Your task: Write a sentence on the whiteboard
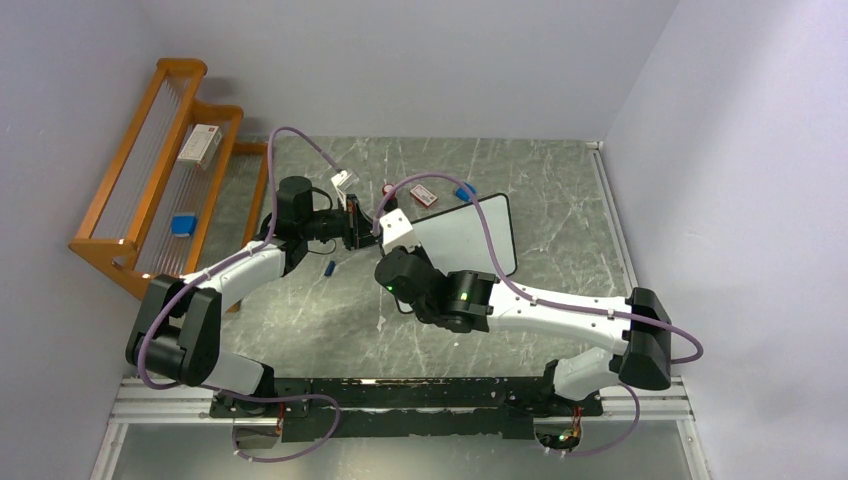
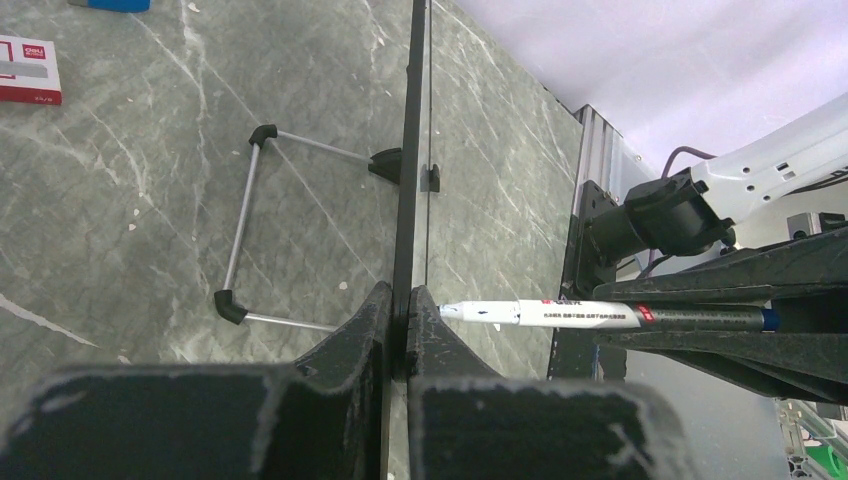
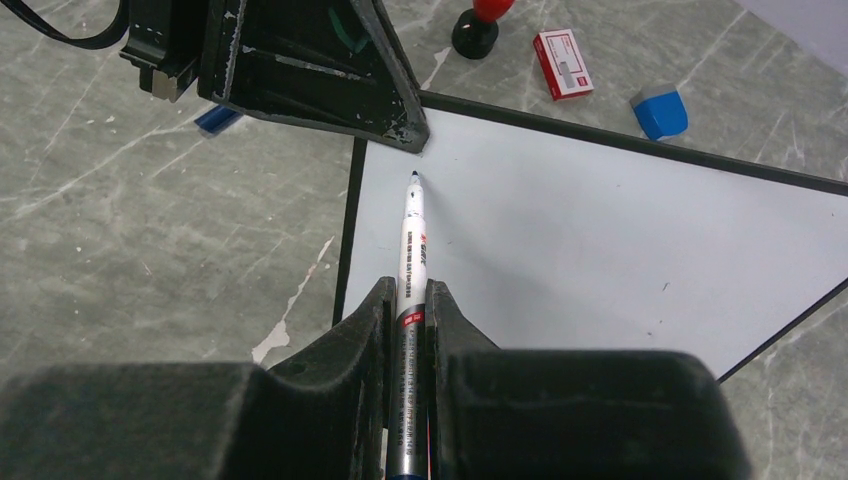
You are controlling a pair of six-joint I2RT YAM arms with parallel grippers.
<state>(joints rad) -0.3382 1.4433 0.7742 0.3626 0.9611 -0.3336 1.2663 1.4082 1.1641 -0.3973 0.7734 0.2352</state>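
Marbled worktop (image 1: 560,200) is occupied by the whiteboard (image 3: 600,230). Its seemingly light, stiff frame is pinched by the left hand (image 2: 400,325), the marker (image 3: 414,235) by the right hand (image 3: 408,300).

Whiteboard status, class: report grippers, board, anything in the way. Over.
Left gripper shut on whiteboard edge. Right gripper shut on marker, tip at whiteboard corner, contact unclear. No writing visible. Left gripper close beside tip.

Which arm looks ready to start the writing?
Right. The right pincer grips the marker, its tip aimed at the blank board near a corner. The left pincer is clamped on the board's edge, so it is busy.
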